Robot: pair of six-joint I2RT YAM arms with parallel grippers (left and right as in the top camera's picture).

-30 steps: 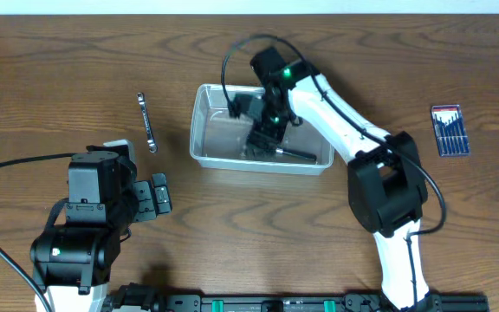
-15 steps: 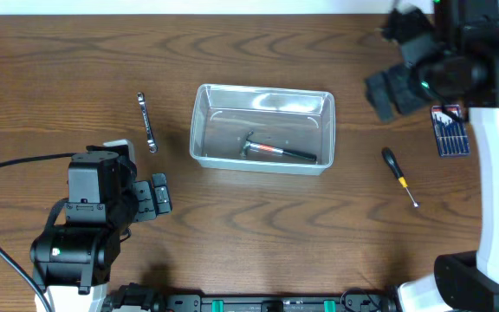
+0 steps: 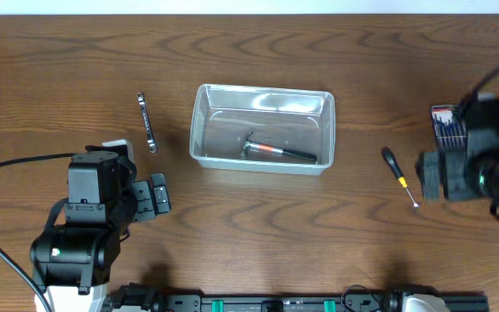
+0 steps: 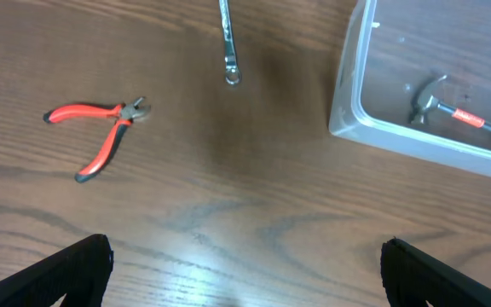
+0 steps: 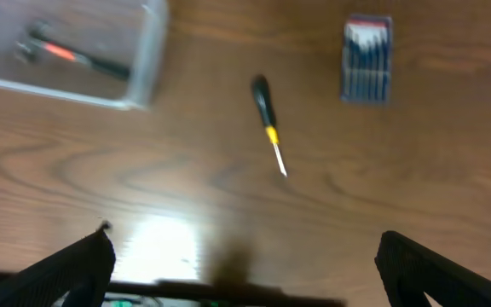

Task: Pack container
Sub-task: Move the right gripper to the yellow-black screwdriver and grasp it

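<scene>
The clear plastic container (image 3: 199,130) stands mid-table with a hammer (image 3: 275,152) lying inside it. My right gripper (image 3: 430,178) is open and empty, just right of a black-and-yellow screwdriver (image 3: 398,175). The right wrist view shows this screwdriver (image 5: 267,119), the container's corner (image 5: 143,68) and the hammer (image 5: 66,55) ahead of the open gripper (image 5: 245,273). My left gripper (image 3: 158,198) is open and empty at the front left. Its wrist view (image 4: 245,273) shows red-handled pliers (image 4: 101,136), a wrench (image 4: 227,43) and the container wall (image 4: 348,94).
A silver wrench (image 3: 147,121) lies left of the container. A blue pack of small screwdrivers (image 3: 447,126) lies at the far right, partly behind my right arm, and shows in the right wrist view (image 5: 367,60). My left arm hides the pliers from overhead.
My right gripper has left the container, leaving the hammer inside, and has swung to the right and risen, now high above and just right of the screwdriver. The left arm has not moved.
</scene>
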